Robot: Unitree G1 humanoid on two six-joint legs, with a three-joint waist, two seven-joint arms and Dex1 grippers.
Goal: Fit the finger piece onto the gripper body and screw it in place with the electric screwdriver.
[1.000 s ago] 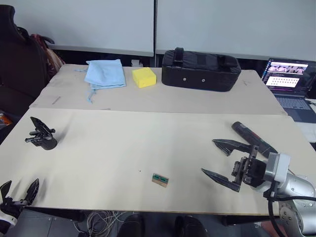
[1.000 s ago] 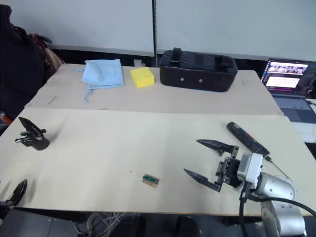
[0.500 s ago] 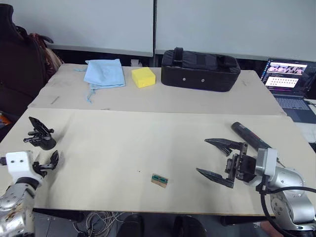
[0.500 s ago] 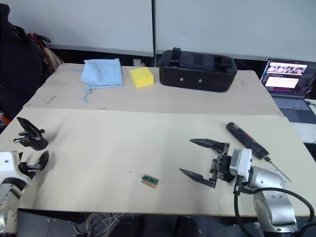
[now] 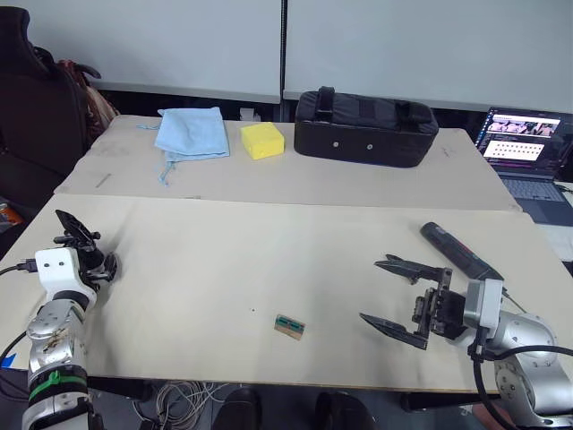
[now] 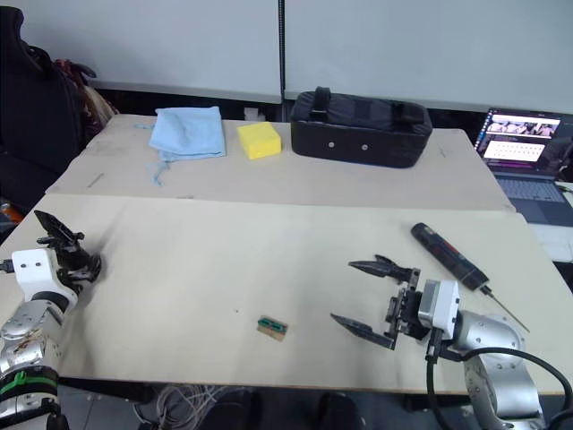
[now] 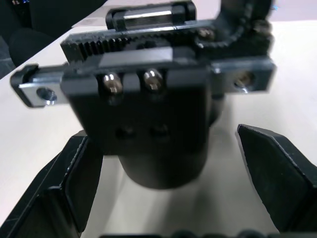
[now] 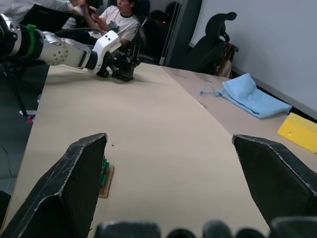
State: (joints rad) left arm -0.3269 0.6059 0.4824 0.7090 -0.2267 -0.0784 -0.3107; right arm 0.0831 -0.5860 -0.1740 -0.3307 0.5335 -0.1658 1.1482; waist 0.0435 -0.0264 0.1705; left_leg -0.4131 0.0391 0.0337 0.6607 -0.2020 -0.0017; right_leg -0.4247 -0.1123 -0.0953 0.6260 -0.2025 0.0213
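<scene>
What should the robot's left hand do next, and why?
Probably close the left gripper on the gripper body. Its open fingers already sit either side of the body's round base without clamping it, so a gentle squeeze should secure it.

On the far tabletop [image 5: 269, 184] lie a light blue cloth [image 5: 191, 133] at left, a yellow sponge [image 5: 262, 140] just right of it, and a big black bag [image 5: 366, 127]; an open laptop [image 5: 525, 152] sits far right, and a small green-topped block [image 5: 289, 327] lies near the front edge
</scene>
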